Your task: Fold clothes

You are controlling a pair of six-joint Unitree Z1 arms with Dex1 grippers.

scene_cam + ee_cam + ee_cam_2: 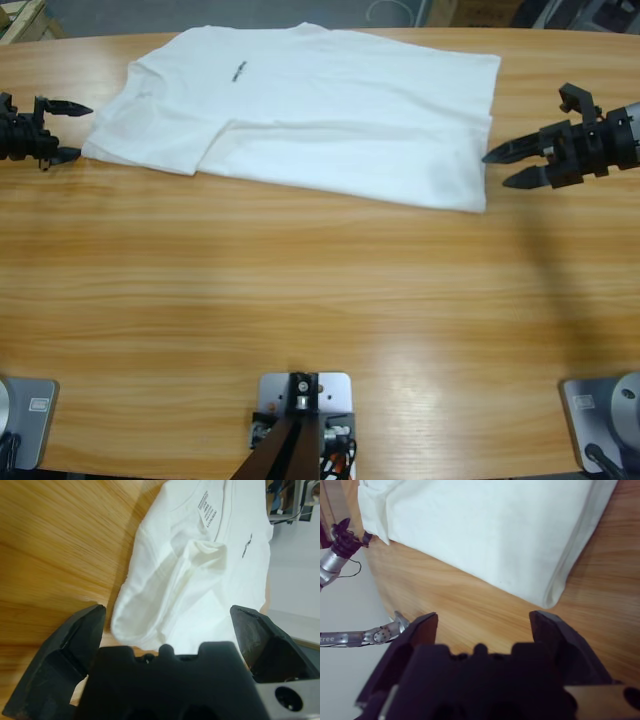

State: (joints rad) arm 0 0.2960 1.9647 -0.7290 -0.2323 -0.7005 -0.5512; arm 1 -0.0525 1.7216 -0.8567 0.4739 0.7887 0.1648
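High view: our T-shirt (330,110) lies flat toward twelve o'clock on the table (300,300). Left gripper (68,130) at nine — jaws apart, empty. Right gripper (510,165) at three — likewise spread, holding nothing.

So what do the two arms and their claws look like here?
Both claws are black with two pointed jaws on a blocky black body: the left claw and the right claw. The right arm shows a silver-grey segment behind its claw.

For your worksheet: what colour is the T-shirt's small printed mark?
Dark, almost black mark; high view shows it best.
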